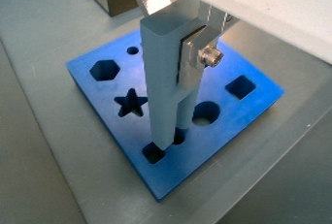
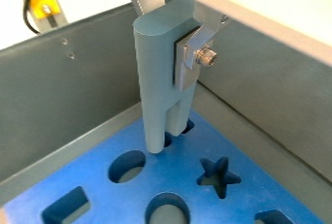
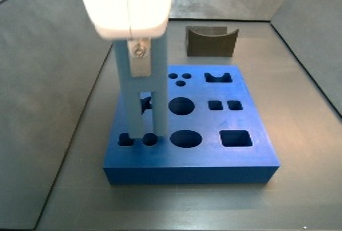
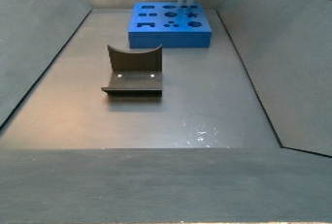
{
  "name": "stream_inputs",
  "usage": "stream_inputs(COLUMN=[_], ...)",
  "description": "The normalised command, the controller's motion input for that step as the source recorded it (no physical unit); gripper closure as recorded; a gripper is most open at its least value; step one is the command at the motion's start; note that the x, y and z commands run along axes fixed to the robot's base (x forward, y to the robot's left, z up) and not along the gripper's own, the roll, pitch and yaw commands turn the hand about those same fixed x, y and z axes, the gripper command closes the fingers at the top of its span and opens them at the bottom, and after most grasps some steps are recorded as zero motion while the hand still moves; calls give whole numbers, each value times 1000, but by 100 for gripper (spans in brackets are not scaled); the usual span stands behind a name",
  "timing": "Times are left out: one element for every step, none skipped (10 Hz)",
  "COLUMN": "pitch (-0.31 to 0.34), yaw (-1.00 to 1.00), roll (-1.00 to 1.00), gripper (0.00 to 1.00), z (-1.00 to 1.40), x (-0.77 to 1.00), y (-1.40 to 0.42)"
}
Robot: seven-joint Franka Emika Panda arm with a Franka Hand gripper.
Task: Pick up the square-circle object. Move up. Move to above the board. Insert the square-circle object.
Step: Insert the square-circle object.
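With the gripper [image 1: 197, 42] clamped on the square-circle object [image 1: 165, 82], keep it upright while sinking it into the board [image 1: 247, 116].

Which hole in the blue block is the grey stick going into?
The gripper holds the square-circle object over the board's corner pair of square and round holes, beside the star hole.

Robot lab test cell, grey walled bin [image 4: 247, 82], fixture [image 4: 131, 71], tool [image 1: 185, 48] above

grey-blue square-circle object [image 1: 166, 78] upright in gripper [image 1: 182, 44] (lower end just above holes); blue board [image 1: 247, 112]
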Motion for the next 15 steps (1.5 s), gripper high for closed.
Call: stream_inputs(pitch=[39,10,0,0,0,0,-7,-1,0,0,0,0,0,116,0], yaw=[0,-23,-51,-154,-266,-154,0,0,-11,-134,-186,0,0,0,0], roll=[83,49,77,44,4,1,0,14,71,171,104,9,4,0,-4], gripper=[100,100,100,100,100,100,100,100,100,100,100,100,100,100,100], z=[-331,-197,-126,-37,-77,-6,0,-49,-194,-306,-163,0,-54,-194,-134], x=[0,-20,-26,-86,-380,-223,0,-197,-137,0,0,0,111,463,140], y=[0,0,-91,-123,-40,-31,0,0,-49,-206,-166,-34,-9,0,0])
